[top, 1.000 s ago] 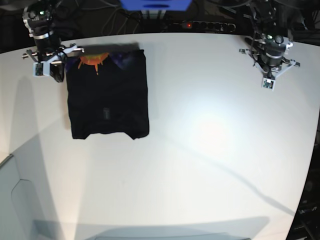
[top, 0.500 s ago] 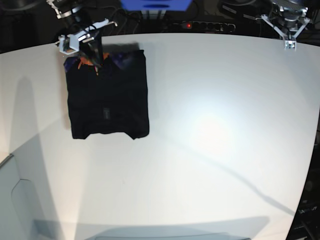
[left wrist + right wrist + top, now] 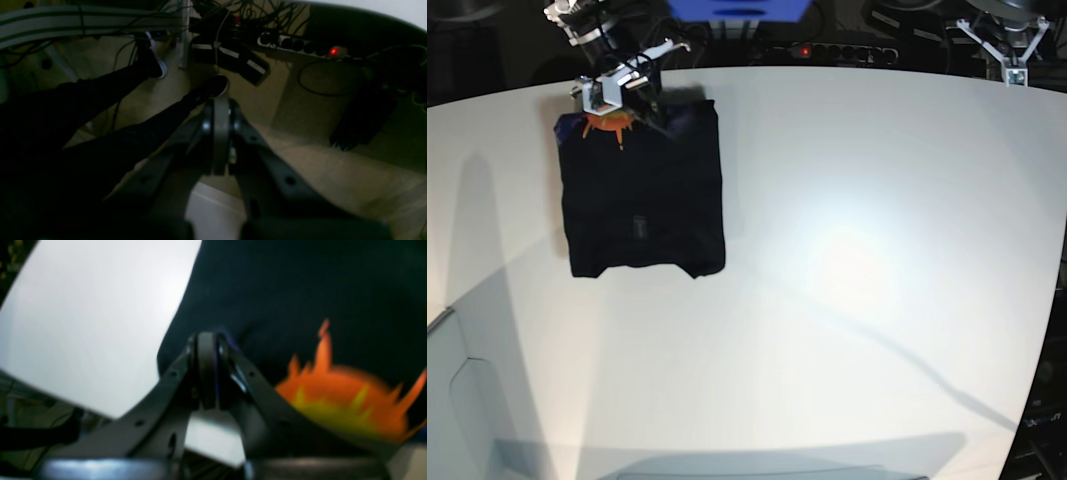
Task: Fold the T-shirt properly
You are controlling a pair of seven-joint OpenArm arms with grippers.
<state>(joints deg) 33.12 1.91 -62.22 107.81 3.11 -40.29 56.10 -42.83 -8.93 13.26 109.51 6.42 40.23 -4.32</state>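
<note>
The T-shirt [image 3: 642, 190] lies in the upper left of the base view as a compact dark rectangle on the white table [image 3: 847, 300], its far edge near the table's back rim; the folds appear already made, so the task looks close to finished, with at most a tidy-up left at the neck end. The right gripper [image 3: 637, 100] hangs over that far edge at the top left of the frame, its jaws pressed together with no cloth visibly caught between them; in the right wrist view the closed tips [image 3: 206, 370] hang well above the black fabric beside the print [image 3: 347, 403], so it is neither pressing the collar edge nor lifting it. The left gripper [image 3: 1012, 40] is parked at the upper right corner, well apart from the garment, likewise closed and empty; its own camera looks off the table at cables and a power strip [image 3: 300, 48], a sensible spot for keeping clear.

The shirt is matte black and soft, edges fairly straight, a small notch in the near hem; the orange and yellow flame-like print peeks out at the neck end, blurred in the close view.
</note>
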